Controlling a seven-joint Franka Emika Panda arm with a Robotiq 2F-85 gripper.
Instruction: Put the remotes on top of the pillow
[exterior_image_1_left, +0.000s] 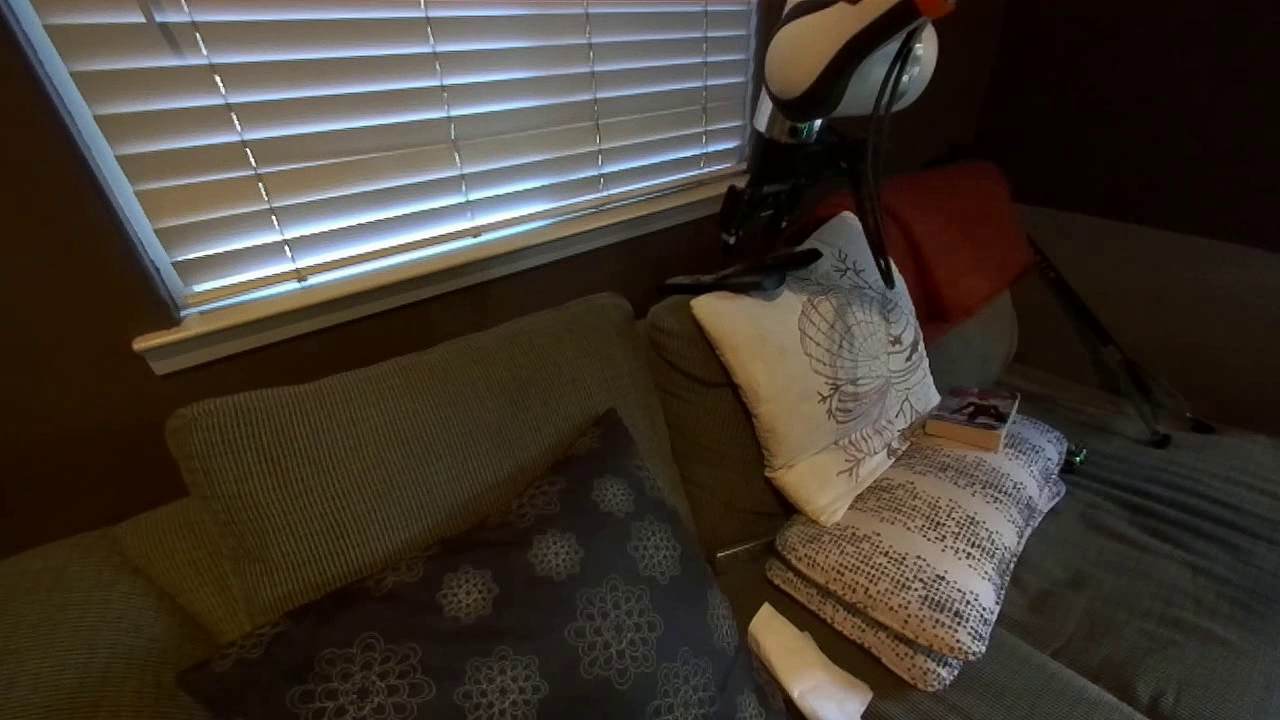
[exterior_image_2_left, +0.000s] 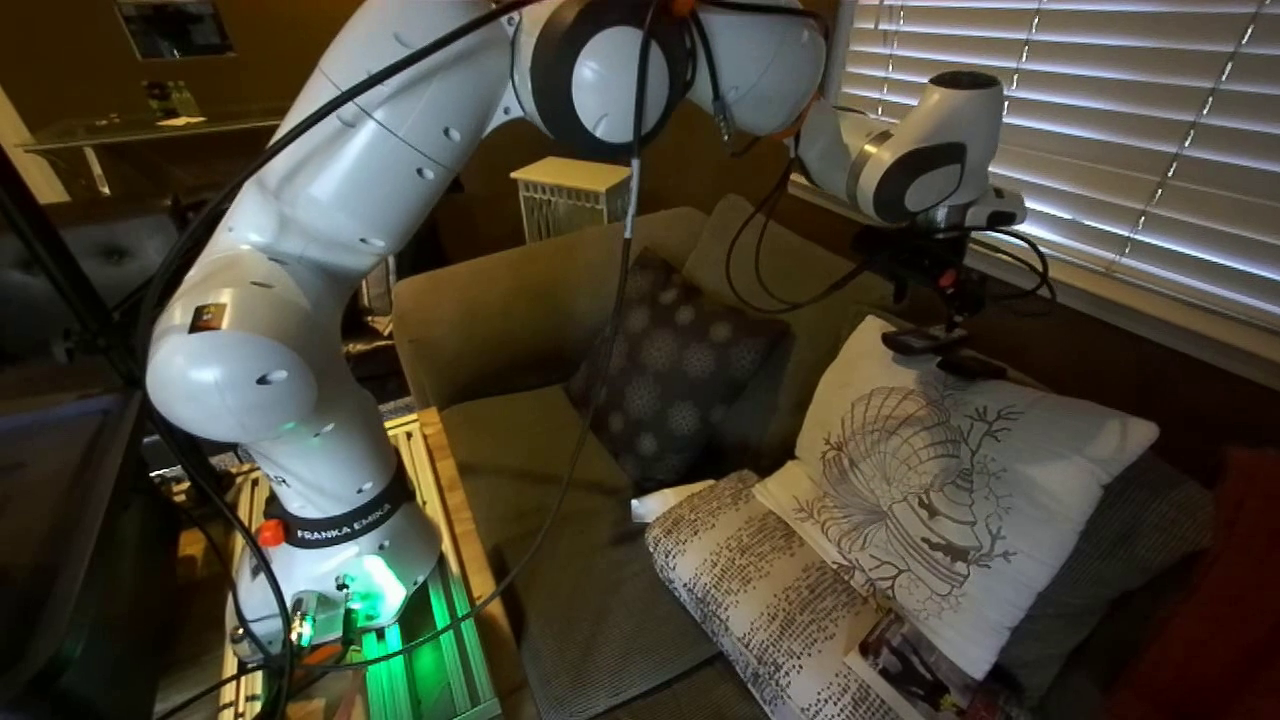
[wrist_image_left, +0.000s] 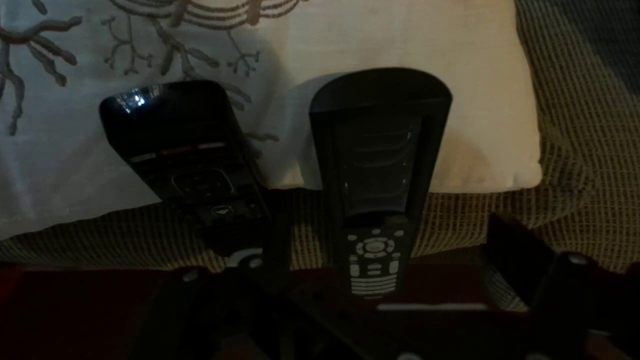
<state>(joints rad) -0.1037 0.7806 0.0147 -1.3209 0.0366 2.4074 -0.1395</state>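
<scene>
Two black remotes lie on the top edge of the white shell-print pillow and the sofa back. In the wrist view the left remote is glossy; the right remote has a ridged upper part and grey buttons. Both also show in an exterior view, as one remote and another remote. My gripper is open, its fingers on either side of the right remote; contact is not clear. It also shows, dark, in an exterior view. The grey-and-cream banded pillow lies flat on the seat, out of the wrist view.
The white pillow leans against the sofa back, its lower edge on the banded pillow. A book lies on the banded pillow. A white cloth, a dark dotted cushion and red fabric are nearby. The window sill runs behind.
</scene>
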